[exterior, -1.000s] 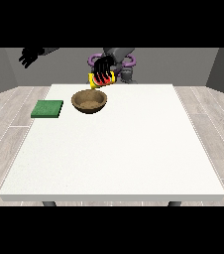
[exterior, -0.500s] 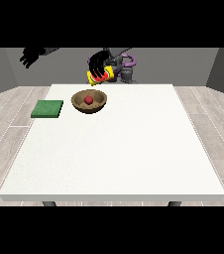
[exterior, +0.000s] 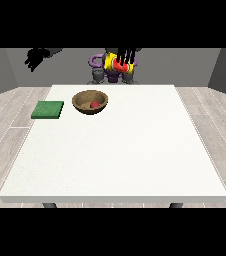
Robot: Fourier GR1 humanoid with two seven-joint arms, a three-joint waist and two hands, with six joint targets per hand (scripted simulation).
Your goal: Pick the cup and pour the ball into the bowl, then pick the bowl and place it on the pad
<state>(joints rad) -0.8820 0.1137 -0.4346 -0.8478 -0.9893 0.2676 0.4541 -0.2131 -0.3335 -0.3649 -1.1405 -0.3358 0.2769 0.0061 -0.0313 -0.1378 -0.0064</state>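
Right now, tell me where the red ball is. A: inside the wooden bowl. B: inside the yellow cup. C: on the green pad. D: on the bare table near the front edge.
A: the red ball lies inside the wooden bowl, which stands on the table beside the green pad.

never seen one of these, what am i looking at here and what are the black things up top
This is a humanoid robot standing behind a white table, seen from a camera across the table that faces it, so the robot looks small at the top. The black shapes are its two hands. The hand at the view's right is curled around a yellow cup with a red patch on its outside, held up in front of the robot's body. The hand at the view's left is raised off to the side and holds nothing. On the table sit a brown wooden bowl with a red ball inside it, and beside it, apart, a flat green pad.
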